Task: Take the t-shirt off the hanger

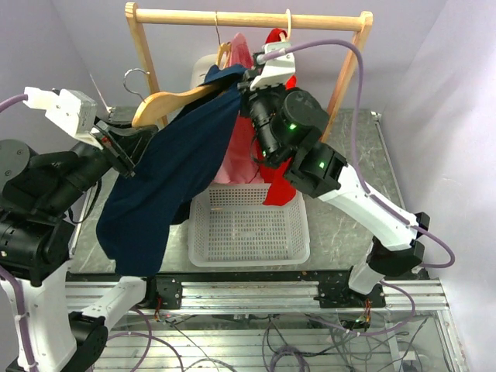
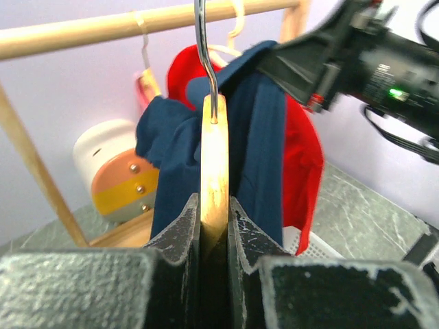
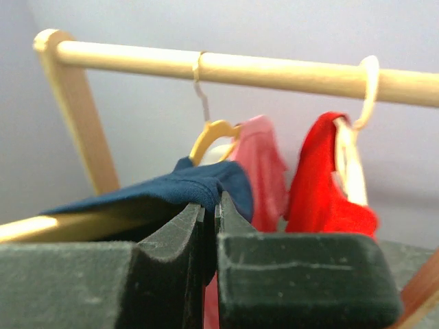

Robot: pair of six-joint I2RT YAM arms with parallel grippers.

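A navy t-shirt (image 1: 167,186) hangs from a wooden hanger (image 1: 167,101) held off the rail, tilted, above the basket. My left gripper (image 1: 122,153) is shut on the hanger's left arm; the left wrist view shows the wood (image 2: 214,178) clamped between the fingers, with the metal hook (image 2: 204,48) above. My right gripper (image 1: 249,84) is shut on the navy fabric (image 3: 199,188) at the hanger's right end. The shirt (image 2: 264,137) drapes on both sides of the hanger.
A wooden rail (image 1: 248,17) holds a pink shirt (image 1: 240,54) on a yellow hanger and a red shirt (image 1: 277,39) on a white hanger. A white mesh basket (image 1: 248,252) sits below. A white, orange and yellow object (image 2: 116,175) stands behind the rack.
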